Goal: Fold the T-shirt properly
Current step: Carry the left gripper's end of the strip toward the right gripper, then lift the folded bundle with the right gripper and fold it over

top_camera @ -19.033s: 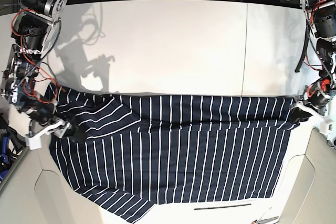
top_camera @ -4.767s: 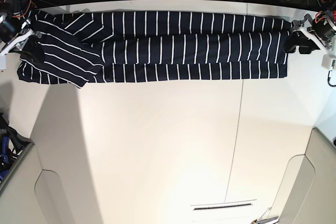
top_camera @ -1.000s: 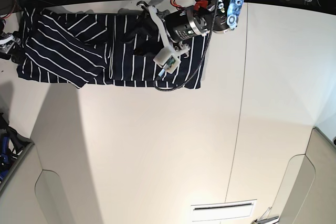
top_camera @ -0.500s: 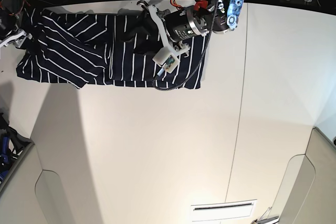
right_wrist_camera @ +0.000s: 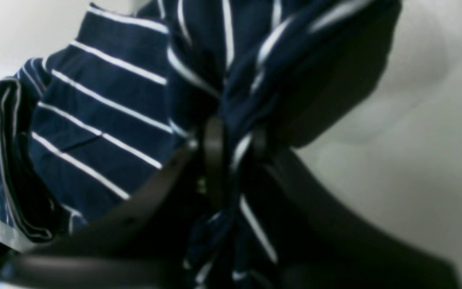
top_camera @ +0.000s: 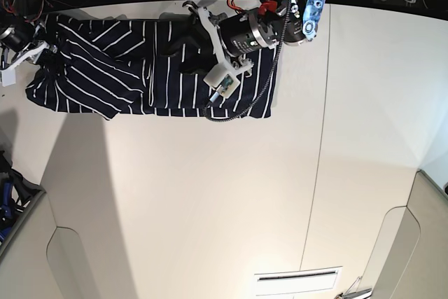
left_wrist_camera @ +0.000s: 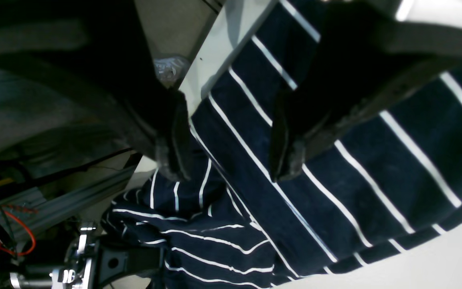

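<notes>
The T-shirt (top_camera: 140,78) lay as a long folded band along the table's (top_camera: 231,194) far edge. The left gripper (left_wrist_camera: 227,156) hovered open over it, empty. The right gripper (right_wrist_camera: 231,160) pinched its end (stripes bunched); that end probably wanted lifting evenly across.

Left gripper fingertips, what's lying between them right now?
In the left wrist view, the open left gripper has only the T-shirt under the gap: striped cloth, not pinched.

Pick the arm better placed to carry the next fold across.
Right. Its end effector is shut on the T-shirt, pinching a bunch at the shirt's end. The left end effector hangs open over the folded layers, gripping nothing.
</notes>
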Tool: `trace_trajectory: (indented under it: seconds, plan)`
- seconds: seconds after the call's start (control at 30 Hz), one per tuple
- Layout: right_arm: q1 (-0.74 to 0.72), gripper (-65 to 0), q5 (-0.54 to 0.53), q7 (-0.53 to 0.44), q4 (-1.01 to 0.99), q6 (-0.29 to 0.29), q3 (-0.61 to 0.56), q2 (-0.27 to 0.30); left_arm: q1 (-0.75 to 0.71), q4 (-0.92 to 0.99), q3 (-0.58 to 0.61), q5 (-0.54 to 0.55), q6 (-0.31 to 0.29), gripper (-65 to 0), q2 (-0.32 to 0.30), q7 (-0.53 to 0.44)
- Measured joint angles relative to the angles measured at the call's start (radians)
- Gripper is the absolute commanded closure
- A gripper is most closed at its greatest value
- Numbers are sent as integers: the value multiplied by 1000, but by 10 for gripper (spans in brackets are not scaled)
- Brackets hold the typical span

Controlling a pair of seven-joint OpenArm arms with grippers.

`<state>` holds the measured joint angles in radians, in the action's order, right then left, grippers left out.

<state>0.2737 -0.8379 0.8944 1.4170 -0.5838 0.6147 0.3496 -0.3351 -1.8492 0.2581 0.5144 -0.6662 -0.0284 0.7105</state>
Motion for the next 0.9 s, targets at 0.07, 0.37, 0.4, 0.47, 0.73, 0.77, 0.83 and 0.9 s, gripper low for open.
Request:
trace_trajectory:
  seconds: [0.07,0.37,0.4,0.47,0.73,0.77,0.83,0.9]
  plan:
    - [-2,0,0,0,0,0,0,0,0,-21,0,-1,0,-335,0,0]
    - [-87,0,-14,89,3,1,141,26,0,-189,0,-2,0,-335,-16,92]
    - [-103,0,-34,116,5,1,158,42,-1,-189,-3,-16,-1,-335,-26,97]
    - [-136,0,-64,139,12,0,184,74,-5,-188,-16,-48,3,-335,-43,102]
    - [-199,0,-96,208,135,0,197,148,-6,-188,-120,-68,53,-335,-60,101]
    - [-201,0,-98,215,176,1,197,142,-6,-185,-133,-66,53,-335,-60,101]
    - [-202,0,-108,214,272,0,195,116,-6,-172,-158,-66,53,-335,-60,100]
    - [-201,0,-105,219,371,-1,180,88,-6,-151,-175,-67,54,-335,-60,100]
